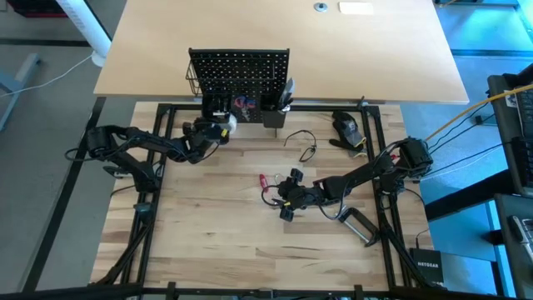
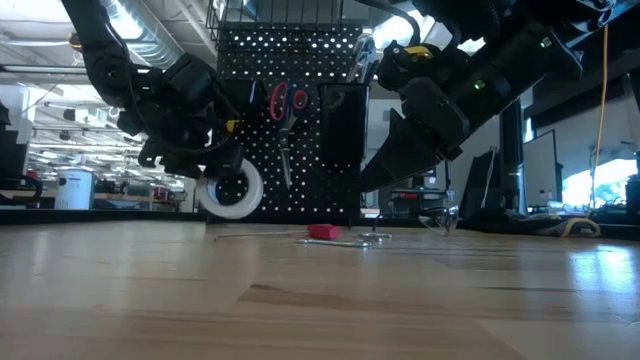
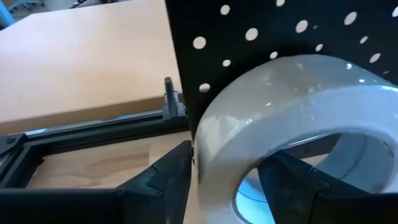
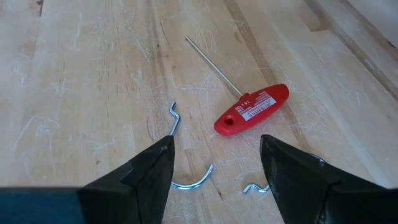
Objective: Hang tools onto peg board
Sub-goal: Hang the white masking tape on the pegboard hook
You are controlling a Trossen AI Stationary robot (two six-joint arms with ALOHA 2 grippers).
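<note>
The table [image 1: 208,225] of pale wood planks fills the lower middle of the high view, edged by a black metal frame, with bare wood open across its lower half. The peg board [image 1: 240,75] stands upright at the table's far edge, upper centre of the high view; in the low view red-handled scissors [image 2: 285,115] hang on its face.

The left gripper [image 1: 218,129] is just in front of the board's lower left part. Its jaws are part open around a white tape roll [image 3: 292,124], one finger [image 3: 165,177] outside the ring and the other through its hole, and the roll sits right against the dotted panel. In the low view the roll hangs clear above the table surface.

The right gripper [image 4: 214,158] hovers at mid-table, lower centre of the high view, jaws wide apart and holding nothing. Between and beyond its fingers lie a red T-handled hex key [image 4: 249,109], a bent wire hook [image 4: 186,177] and a smaller hook [image 4: 256,188], all flat on the wood. The key's handle has a white label, too small to read.

At the lower right of the high view, a black box [image 1: 427,267] beside the table reads NETGEAR.
</note>
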